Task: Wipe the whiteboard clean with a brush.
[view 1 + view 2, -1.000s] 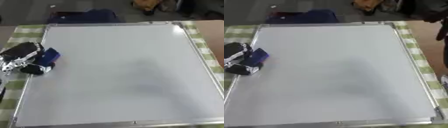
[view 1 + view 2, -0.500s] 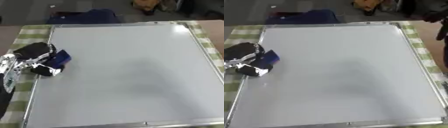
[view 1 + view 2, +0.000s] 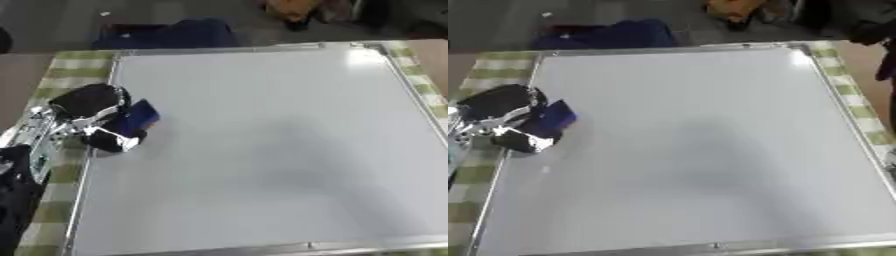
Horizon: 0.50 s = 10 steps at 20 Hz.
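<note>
A large whiteboard with a silver frame lies flat on the table and looks blank. My left hand is at the board's left edge, its fingers curled round a dark blue brush that rests on the board surface. The black left arm comes in from the lower left. My right hand shows in neither view.
A green checked cloth lies under the board and shows along its left and right sides. A dark blue bag sits beyond the far edge, with an orange-brown object further back. A dark shape stands at the far right.
The board and cloth have shifted right, but the background has not. My left hand with the brush sits a little further right and lower on the board's left edge.
</note>
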Each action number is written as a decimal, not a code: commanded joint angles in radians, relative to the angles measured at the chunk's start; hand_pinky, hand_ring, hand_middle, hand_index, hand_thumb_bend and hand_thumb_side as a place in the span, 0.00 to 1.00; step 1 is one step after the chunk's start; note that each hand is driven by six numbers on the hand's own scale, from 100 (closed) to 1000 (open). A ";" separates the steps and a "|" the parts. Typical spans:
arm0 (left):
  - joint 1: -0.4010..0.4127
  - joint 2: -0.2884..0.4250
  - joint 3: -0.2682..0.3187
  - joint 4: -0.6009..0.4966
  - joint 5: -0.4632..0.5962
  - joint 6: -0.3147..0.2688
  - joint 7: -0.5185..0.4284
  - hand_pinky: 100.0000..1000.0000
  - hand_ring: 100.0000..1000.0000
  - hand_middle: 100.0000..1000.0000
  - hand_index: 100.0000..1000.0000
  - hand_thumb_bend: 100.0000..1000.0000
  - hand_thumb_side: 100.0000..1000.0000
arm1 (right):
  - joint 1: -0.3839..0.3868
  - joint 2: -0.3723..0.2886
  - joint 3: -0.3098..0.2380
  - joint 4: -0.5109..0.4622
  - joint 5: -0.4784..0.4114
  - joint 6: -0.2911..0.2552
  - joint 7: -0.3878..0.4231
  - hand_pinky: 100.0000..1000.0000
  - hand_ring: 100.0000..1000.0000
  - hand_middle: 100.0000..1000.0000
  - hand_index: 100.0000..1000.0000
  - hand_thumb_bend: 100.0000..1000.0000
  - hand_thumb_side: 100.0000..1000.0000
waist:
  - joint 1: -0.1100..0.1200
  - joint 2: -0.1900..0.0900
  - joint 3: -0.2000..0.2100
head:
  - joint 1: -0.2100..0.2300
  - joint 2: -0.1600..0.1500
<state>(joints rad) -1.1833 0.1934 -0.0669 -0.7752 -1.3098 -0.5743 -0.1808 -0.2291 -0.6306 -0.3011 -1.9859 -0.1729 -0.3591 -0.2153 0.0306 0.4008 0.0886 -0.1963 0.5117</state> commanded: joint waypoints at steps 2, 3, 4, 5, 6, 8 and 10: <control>-0.006 -0.025 -0.018 -0.002 -0.016 -0.005 0.004 0.57 0.39 0.13 0.05 0.03 0.41 | -0.010 -0.020 -0.011 -0.014 -0.008 0.002 0.001 0.70 0.53 0.39 0.18 0.11 0.94 | -0.003 -0.015 -0.007 | 0.001 -0.014; -0.006 -0.027 -0.017 -0.004 -0.014 -0.002 0.004 0.57 0.39 0.13 0.05 0.02 0.41 | -0.009 -0.019 -0.011 -0.014 -0.008 0.003 0.001 0.70 0.53 0.39 0.18 0.10 0.94 | -0.003 -0.015 -0.007 | 0.000 -0.014; -0.007 -0.029 -0.015 -0.006 -0.013 0.002 0.004 0.57 0.39 0.13 0.05 0.02 0.41 | -0.009 -0.019 -0.011 -0.014 -0.007 0.003 0.002 0.70 0.53 0.39 0.18 0.11 0.94 | -0.003 -0.016 -0.007 | -0.002 -0.013; -0.009 -0.031 -0.014 -0.008 -0.012 0.006 0.006 0.57 0.38 0.13 0.05 0.01 0.40 | -0.009 -0.019 -0.011 -0.014 -0.008 0.004 0.002 0.71 0.53 0.39 0.18 0.10 0.94 | -0.003 -0.016 -0.006 | -0.003 -0.013; -0.010 -0.033 -0.014 -0.011 -0.012 0.010 0.009 0.57 0.38 0.13 0.05 0.01 0.40 | -0.009 -0.018 -0.011 -0.014 -0.008 0.004 0.002 0.71 0.53 0.39 0.18 0.10 0.94 | -0.002 -0.016 -0.006 | -0.004 -0.012; -0.012 -0.038 -0.015 -0.016 -0.008 0.013 0.016 0.56 0.38 0.12 0.05 0.00 0.41 | -0.010 -0.018 -0.010 -0.014 -0.008 0.005 0.004 0.71 0.53 0.39 0.18 0.10 0.94 | -0.003 -0.016 -0.005 | -0.004 -0.012; -0.013 -0.041 -0.019 -0.017 -0.002 0.012 0.016 0.56 0.38 0.12 0.05 0.00 0.41 | -0.011 -0.019 -0.011 -0.014 -0.009 0.005 0.003 0.71 0.53 0.39 0.18 0.10 0.94 | -0.003 -0.016 -0.005 | -0.004 -0.012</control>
<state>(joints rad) -1.1852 0.1647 -0.0715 -0.7869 -1.3108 -0.5633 -0.1665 -0.2295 -0.6286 -0.3011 -1.9859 -0.1778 -0.3553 -0.2120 0.0311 0.4008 0.0867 -0.1971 0.5077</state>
